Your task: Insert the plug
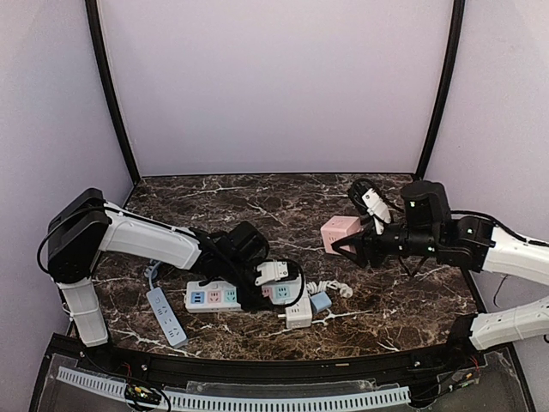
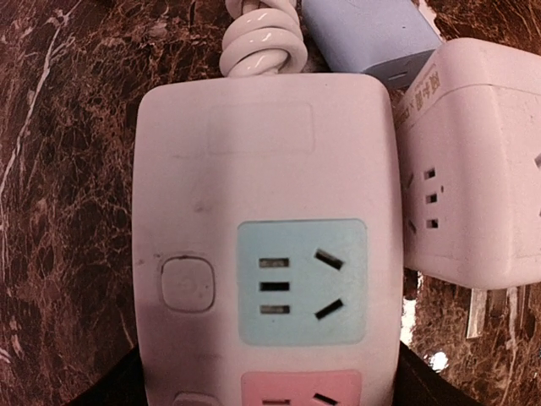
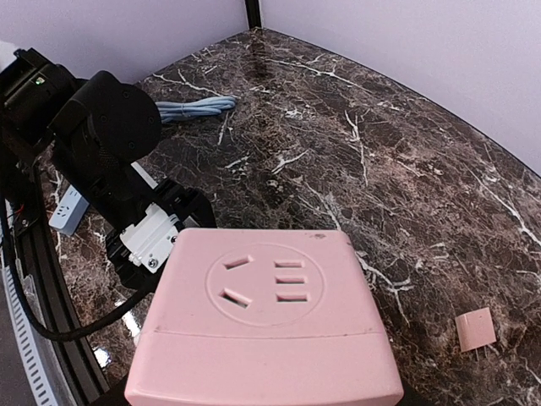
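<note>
Left end effector: positioned at the right end of the white power strip, which lies flat on the counter; in the left wrist view its dark fingers sit against both long sides of the strip, pinching it; the strip's blue outlet and part of its pink outlet face up, unoccupied.

Right end effector: pressed together on the pink socket cube, gripping it at the near side; the cube is held on the right half of the counter, well apart from the power strip, with its socket face turned up toward the right wrist camera; no prongs of the cube are visible in any view.

Adjacent items: a white adapter cube lies just beside the strip's right end, metal prongs showing; a small blue charger and a coiled white cable lie at the same end; a second, grey-blue power strip lies near the left arm's base; a small pink square piece lies alone on the counter.
</note>
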You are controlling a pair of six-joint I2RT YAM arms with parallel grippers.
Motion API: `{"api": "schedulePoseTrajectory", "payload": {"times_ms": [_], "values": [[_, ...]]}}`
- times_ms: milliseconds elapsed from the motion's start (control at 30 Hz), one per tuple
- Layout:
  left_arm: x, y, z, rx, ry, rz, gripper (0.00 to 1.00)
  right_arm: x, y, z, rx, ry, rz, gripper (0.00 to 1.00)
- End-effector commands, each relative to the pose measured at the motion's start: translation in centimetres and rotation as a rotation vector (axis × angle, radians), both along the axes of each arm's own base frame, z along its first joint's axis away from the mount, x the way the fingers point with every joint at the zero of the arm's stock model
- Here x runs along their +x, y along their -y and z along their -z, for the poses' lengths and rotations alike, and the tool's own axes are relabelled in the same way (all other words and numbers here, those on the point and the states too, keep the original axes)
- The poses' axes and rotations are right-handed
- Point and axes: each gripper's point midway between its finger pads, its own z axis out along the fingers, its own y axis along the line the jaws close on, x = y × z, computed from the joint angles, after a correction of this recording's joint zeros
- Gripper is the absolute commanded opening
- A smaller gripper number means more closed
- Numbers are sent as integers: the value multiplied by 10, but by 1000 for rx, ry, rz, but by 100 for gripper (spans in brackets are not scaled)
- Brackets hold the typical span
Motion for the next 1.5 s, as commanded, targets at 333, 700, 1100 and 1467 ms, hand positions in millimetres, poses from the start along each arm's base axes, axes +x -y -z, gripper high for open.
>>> {"api": "schedulePoseTrajectory", "payload": {"times_ms": [333,700,1100,1467], "values": [[29,-44,11,78,76,-117,77,31,-53,-51,-50,255,-169,9],[28,-45,-31,-55,128,-145,99,45,-61,-61,-198,397,-311,0],[33,-67,-111,-287,312,-287,99,50,-64,-60,-352,548,-456,0],[51,-111,-144,-385,420,-605,99,44,-89,-33,-424,460,-659,0]]}}
